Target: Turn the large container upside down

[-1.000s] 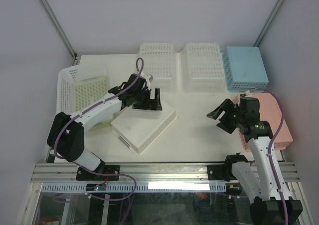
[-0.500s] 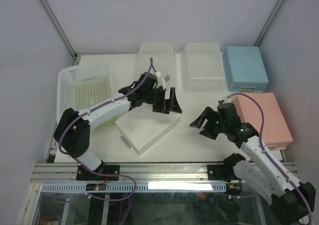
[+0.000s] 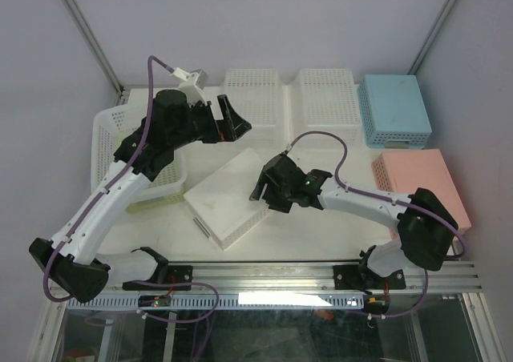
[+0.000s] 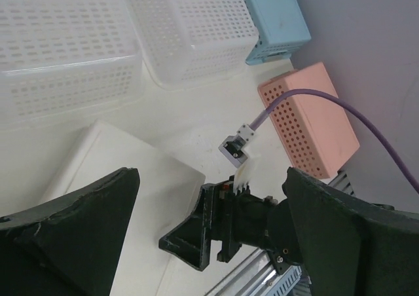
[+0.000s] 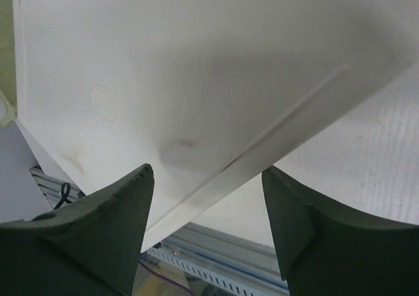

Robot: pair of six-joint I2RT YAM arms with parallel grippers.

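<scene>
Sitting open side up at the left edge of the table (image 3: 321, 210), the big basket (image 3: 112, 130) is getting partly covered by the left arm (image 3: 120, 186) crossing over it. Meanwhile the left gripper (image 3: 227, 122) is hanging up in the air with jaws spread wide on nothing. Over at the flipped solid-base basket (image 3: 228, 198), the right gripper (image 3: 268, 190) is hovering at its right edge, jaws apart, not clamped.
</scene>
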